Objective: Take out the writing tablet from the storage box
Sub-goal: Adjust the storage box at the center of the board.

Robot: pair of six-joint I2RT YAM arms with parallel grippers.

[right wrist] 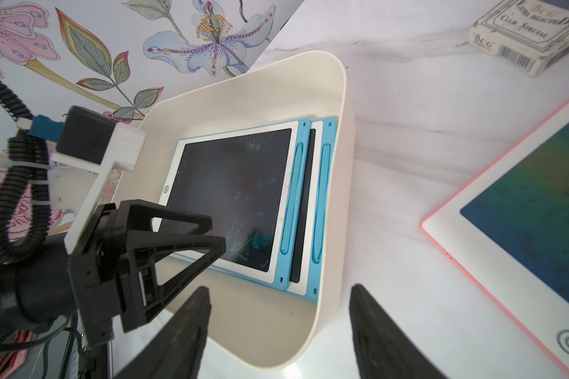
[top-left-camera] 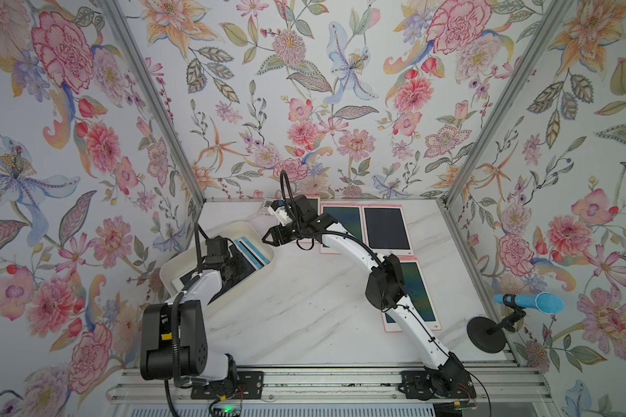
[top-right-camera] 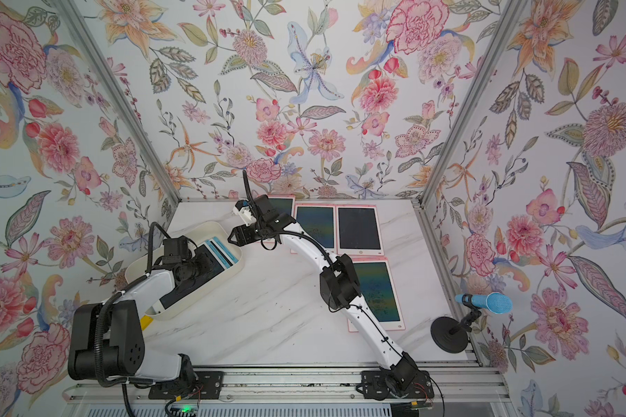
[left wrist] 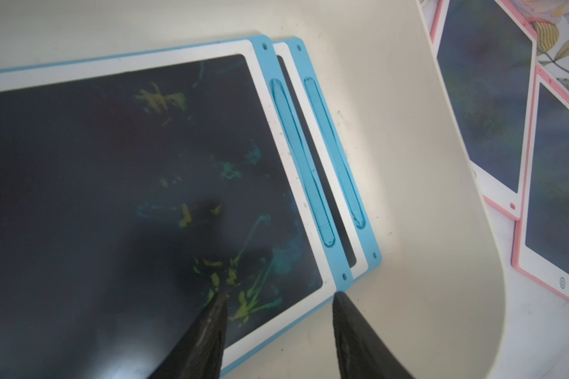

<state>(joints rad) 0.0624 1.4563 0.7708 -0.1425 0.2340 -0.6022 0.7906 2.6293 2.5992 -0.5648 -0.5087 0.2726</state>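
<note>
Black left end effector (left wrist: 278, 295) angles down, parted, over writing tablet (left wrist: 128, 180).

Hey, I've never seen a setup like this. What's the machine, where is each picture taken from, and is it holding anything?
These are two robot arms on a marble-look table. Two pictures look down from overhead. The other two come from a camera on each arm's wrist. The left hand is open over the top blue-framed writing tablet in the cream storage box, and a second tablet lies beneath it. The right hand hangs open near the box. Neither holds anything. Several pink-framed tablets lie on the table, and a blue microphone stands at its edge.
</note>
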